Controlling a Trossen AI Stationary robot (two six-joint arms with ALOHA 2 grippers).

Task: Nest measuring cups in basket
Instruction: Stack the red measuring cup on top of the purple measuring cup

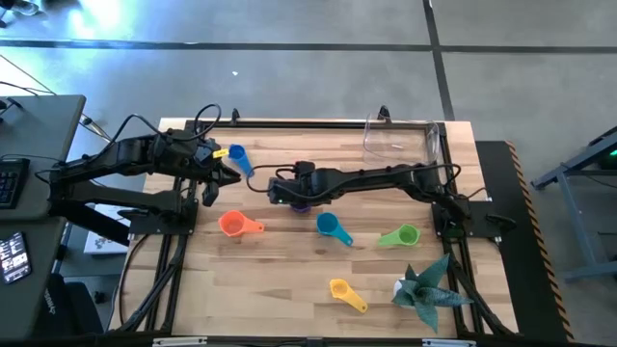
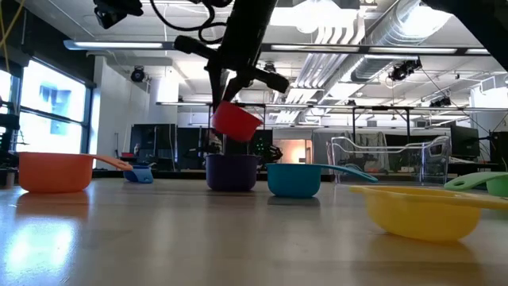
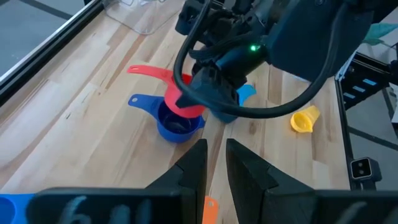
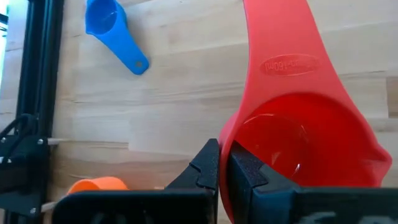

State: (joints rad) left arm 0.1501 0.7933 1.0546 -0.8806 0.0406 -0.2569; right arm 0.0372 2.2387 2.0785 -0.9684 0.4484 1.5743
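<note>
Right gripper (image 2: 230, 94), clamped on the red cup's (image 2: 236, 121) rim, hung above the purple cup (image 2: 232, 171); centring before lowering seemed wise. Left gripper (image 3: 214, 163) waited, fingers slightly apart. Basket (image 1: 400, 138) stood well apart.

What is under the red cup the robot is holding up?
The right gripper holds the red cup in the air. Right below it sits a purple cup on the table. The purple cup's inside can be partly seen.

A: Where's the right pincer (image 1: 289, 192)?
B: Mid-table, over a purple cup (image 1: 301, 204).
A: Nearby?
B: The orange cup (image 1: 232, 225) and teal cup (image 1: 329, 226) lie nearer us, either side.
</note>
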